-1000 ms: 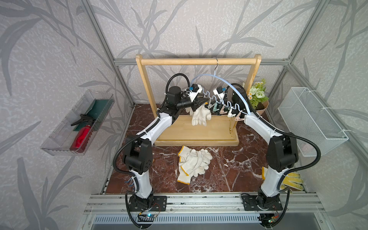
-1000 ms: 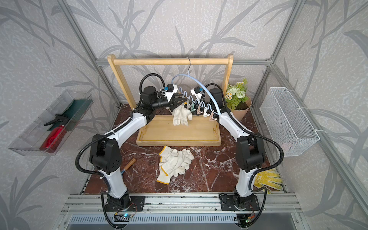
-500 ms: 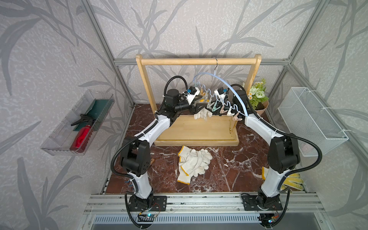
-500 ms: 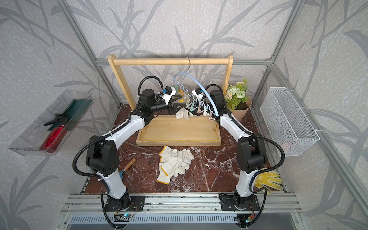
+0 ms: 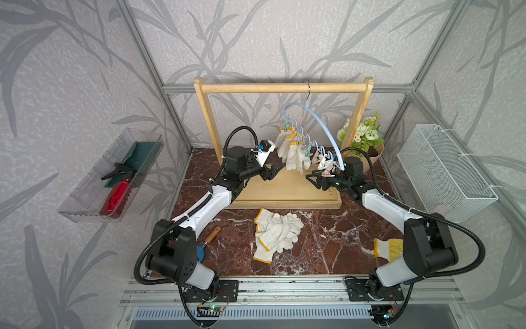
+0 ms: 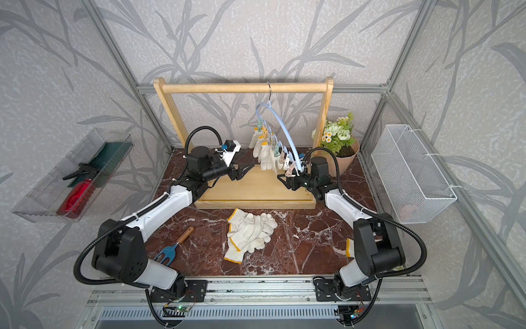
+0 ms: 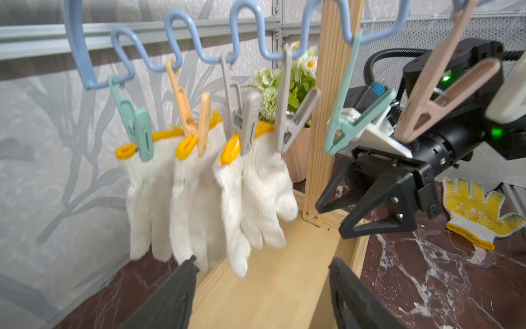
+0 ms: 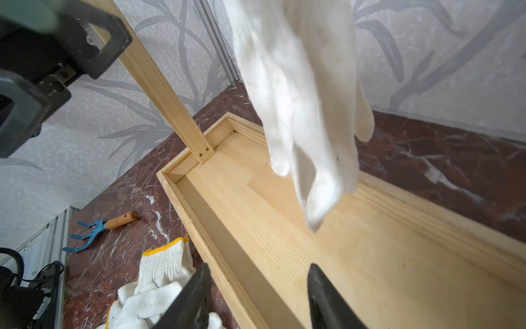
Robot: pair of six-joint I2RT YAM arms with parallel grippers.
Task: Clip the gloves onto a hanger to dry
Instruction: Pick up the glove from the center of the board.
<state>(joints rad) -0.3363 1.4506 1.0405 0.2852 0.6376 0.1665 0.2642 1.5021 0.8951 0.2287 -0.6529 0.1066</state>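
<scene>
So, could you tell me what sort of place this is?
Likely a robot test cell staged as a gardening corner: a wooden drying rack, a potted plant, a hand rake.

Hanging gloves (image 5: 294, 156) and empty pegs (image 5: 323, 162) block the middle under the rail (image 5: 284, 87); the wooden tray (image 5: 284, 189) below is open room.

Left arm (image 5: 205, 210): base at front edge of worktop (image 5: 327, 228), forearm extended rearward and inward, wrist roughly level. Left gripper (image 5: 275, 170): I read jaws apart, nothing between fingers (image 7: 176, 293). Right arm (image 5: 384, 205): mirrored pose from front-right corner. Right gripper (image 5: 312, 180): jaws apart, empty; I confirm in left wrist view. Gripper tips face each other, apart, no contact.
</scene>
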